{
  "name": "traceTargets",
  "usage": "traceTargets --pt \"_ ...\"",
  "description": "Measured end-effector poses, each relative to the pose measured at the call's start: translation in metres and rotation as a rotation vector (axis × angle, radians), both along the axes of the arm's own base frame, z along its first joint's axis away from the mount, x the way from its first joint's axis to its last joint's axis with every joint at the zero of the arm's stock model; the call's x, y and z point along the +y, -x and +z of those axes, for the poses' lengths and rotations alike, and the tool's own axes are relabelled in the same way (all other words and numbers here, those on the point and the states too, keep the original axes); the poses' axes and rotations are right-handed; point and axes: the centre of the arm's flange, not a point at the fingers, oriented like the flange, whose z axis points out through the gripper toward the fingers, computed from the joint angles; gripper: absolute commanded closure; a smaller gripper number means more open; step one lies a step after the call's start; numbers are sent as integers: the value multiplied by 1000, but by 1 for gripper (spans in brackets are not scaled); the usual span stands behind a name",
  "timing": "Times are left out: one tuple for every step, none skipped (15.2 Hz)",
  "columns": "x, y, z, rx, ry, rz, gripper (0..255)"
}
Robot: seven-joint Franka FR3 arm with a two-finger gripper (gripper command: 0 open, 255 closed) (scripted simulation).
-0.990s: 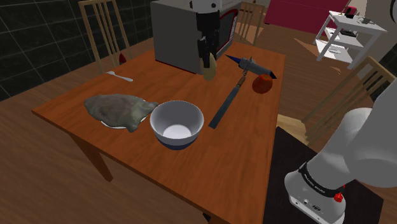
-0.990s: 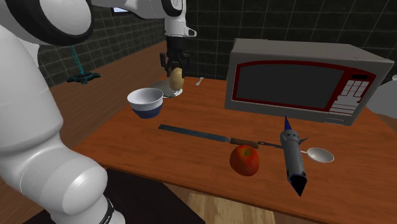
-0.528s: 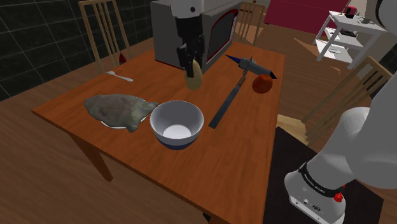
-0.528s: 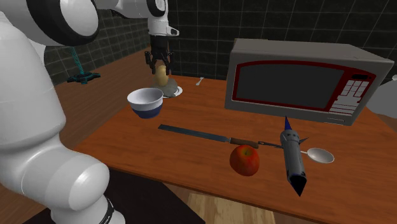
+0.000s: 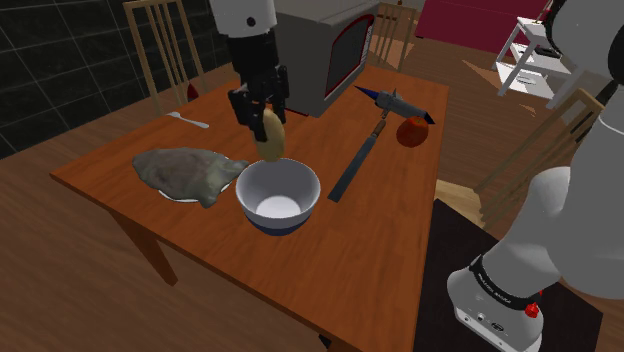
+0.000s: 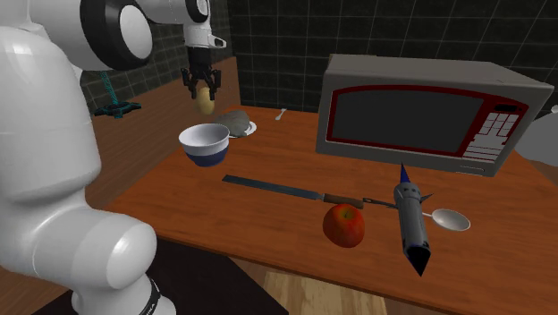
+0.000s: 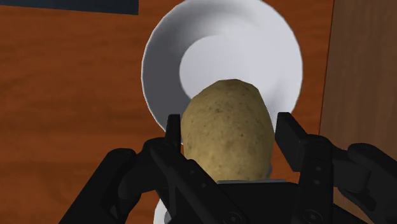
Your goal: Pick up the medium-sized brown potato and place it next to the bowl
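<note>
A tan-brown potato (image 5: 270,136) hangs in the air, clasped between the two black fingers of my gripper (image 5: 263,118), which is shut on it. It hovers just above the far rim of a white bowl with a blue base (image 5: 278,195) standing on the wooden table (image 5: 120,190). In the second exterior view the potato (image 6: 207,99) and gripper (image 6: 202,88) are above and behind the bowl (image 6: 205,143). Looking along the hand, the potato (image 7: 228,130) sits in the gripper (image 7: 230,132), covering part of the bowl (image 7: 216,51) below.
A grey microwave (image 5: 310,60) stands at the table's back. A long knife (image 5: 355,165), a red apple (image 5: 412,130) and a grey toy rocket (image 5: 392,100) lie to the shoulder view's right of the bowl. A grey lump on a plate (image 5: 185,172) lies left, a spoon (image 5: 190,120) behind it.
The gripper has carried the potato from in front of the microwave toward the shoulder view's left and nearer the bowl. Nothing on the table has moved.
</note>
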Motion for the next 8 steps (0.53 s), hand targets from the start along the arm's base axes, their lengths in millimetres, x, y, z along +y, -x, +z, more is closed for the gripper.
traceTargets --pt "13 -1 1 0 0 0 255" --pt "26 2 1 0 0 0 255" --pt "40 5 1 0 0 0 255" --pt "53 9 2 0 0 0 255" --pt "64 11 0 0 0 0 255" --pt "77 15 1 0 0 0 255" --pt "91 18 2 0 0 0 255" --pt "103 19 2 0 0 0 255"
